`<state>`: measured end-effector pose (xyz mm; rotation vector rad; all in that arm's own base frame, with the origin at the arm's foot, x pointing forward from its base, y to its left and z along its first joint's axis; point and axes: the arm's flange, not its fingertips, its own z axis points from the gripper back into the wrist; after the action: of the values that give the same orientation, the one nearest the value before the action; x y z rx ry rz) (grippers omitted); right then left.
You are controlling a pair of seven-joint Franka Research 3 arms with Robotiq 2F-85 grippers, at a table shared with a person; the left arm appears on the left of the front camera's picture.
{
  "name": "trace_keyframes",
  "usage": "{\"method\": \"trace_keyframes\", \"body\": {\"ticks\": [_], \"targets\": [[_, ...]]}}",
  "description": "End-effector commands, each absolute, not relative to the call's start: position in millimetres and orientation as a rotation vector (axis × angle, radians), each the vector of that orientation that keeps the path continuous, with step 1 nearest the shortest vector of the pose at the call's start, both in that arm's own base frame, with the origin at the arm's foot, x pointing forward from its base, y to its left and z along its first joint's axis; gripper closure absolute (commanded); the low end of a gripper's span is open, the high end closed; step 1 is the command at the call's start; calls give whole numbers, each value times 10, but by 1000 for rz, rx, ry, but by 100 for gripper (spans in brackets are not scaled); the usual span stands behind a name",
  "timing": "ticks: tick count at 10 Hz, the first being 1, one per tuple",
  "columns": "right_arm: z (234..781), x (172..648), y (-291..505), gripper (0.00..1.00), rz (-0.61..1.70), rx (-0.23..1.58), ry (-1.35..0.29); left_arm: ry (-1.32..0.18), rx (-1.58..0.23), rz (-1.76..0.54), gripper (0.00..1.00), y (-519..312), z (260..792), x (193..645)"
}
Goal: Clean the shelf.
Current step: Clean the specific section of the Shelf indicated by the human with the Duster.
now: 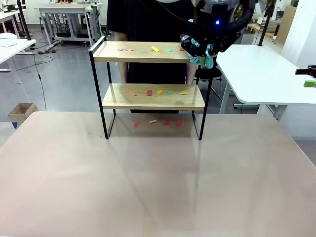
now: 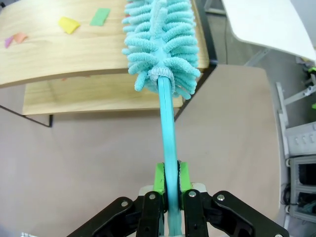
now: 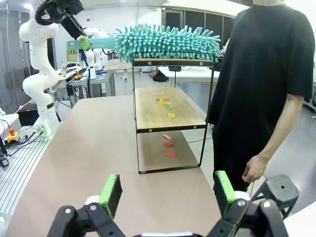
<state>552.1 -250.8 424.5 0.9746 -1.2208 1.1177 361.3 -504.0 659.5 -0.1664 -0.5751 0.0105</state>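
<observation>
Now: sweep step looks barely begun. The left tool [image 2: 168, 180] is clamped on the smooth teal handle of a fluffy microfibre duster [image 2: 160, 44], head over the top board's right end, and the right tool [image 3: 168, 190] gapes wide w/ nothing in it. The shelf [image 1: 143, 57] (pale wood boards, thin black metal frame) stands far-middle on the tabletop [image 1: 148, 187], just before a person, w/ flat coloured paper scraps [image 1: 155, 49] on both boards and beneath. Next move prob. needs the head dragged flat along the board, light pressure.

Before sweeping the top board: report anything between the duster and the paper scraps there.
Nothing visible. The duster, held in the left claw, hangs over the shelf's top board; the scraps lie on bare wood beside it.
</observation>
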Motion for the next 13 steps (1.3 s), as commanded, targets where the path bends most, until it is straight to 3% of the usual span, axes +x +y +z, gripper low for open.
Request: {"method": "trace_keyframes", "body": {"ticks": [1, 9, 13], "targets": [[4275, 5527, -2489, 0, 1124, 973, -1225, -559, -141, 15, 87, -4725, 6674, 3622], [4275, 5527, -2489, 0, 1124, 973, -1225, -531, 23, 79, 87, -3120, 6635, 3780], [4275, 5527, -2489, 0, 1124, 973, -1225, -631, 215, 123, 87, -2457, 6748, 3718]]}}
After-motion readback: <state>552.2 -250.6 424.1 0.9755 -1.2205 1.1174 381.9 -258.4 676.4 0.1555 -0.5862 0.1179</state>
